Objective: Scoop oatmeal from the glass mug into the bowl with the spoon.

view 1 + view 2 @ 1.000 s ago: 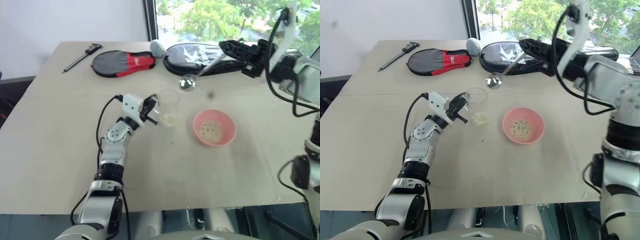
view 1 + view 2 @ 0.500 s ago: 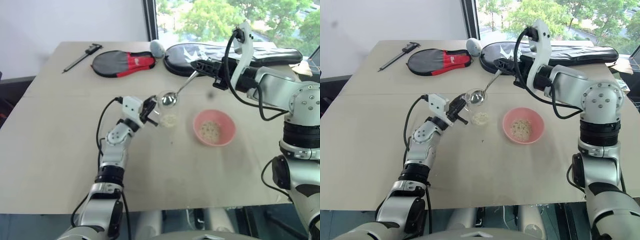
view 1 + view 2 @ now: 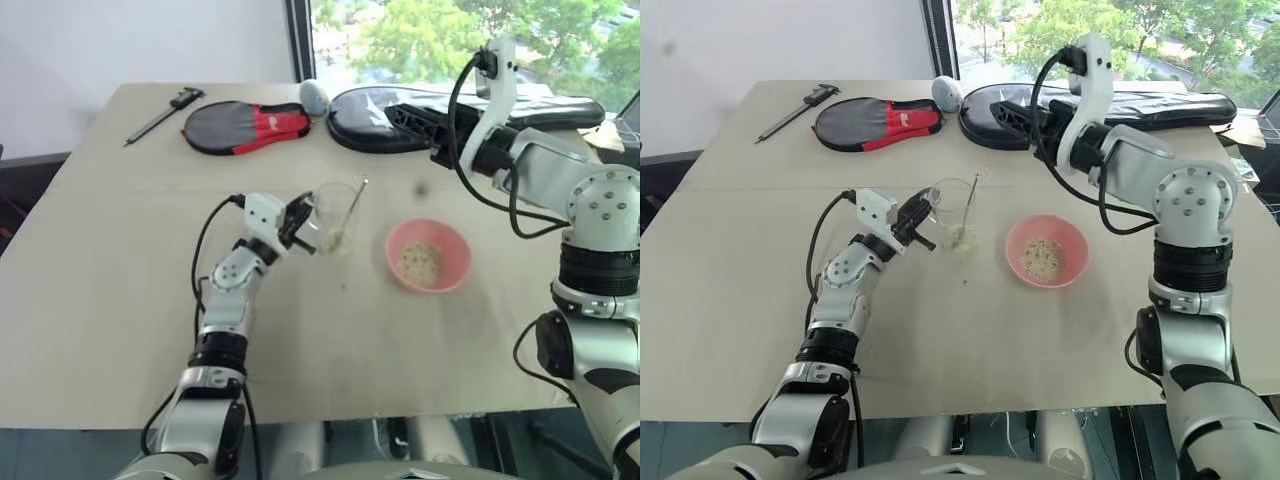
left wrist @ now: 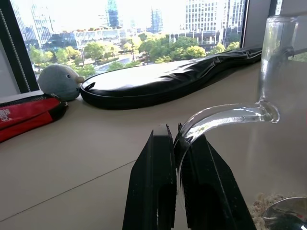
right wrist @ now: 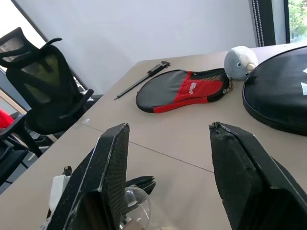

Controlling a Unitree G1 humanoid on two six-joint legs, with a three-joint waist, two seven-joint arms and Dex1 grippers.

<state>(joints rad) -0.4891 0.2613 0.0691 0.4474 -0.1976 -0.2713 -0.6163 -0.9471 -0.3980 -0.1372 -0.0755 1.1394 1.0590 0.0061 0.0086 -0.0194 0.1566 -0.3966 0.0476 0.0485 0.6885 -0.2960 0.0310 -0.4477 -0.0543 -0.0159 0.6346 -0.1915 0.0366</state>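
Note:
The glass mug point(image 3: 335, 212) stands mid-table with oatmeal point(image 3: 339, 240) at its bottom. My left gripper point(image 3: 298, 222) is shut on the mug's clear handle point(image 4: 225, 120). The spoon point(image 3: 353, 205) stands loose inside the mug, its handle leaning on the rim and its bowl point(image 4: 288, 218) down in the flakes. The pink bowl point(image 3: 455, 268), to the right of the mug, holds some oatmeal point(image 3: 420, 262). My right gripper point(image 3: 398, 110) hovers above and behind the mug, open and empty, its fingers point(image 5: 112, 172) spread wide.
A red-and-black paddle case point(image 3: 245, 125), a black case point(image 3: 365, 108), a grey plush ball point(image 3: 314, 95) and a dark caliper tool point(image 3: 165, 112) lie along the table's far side by the window. An office chair point(image 5: 41, 96) stands past the table's left edge.
My right gripper brought the spoon down to the mug, opened and let it go; the spoon now rests in the mug. The left gripper and mug stayed put.

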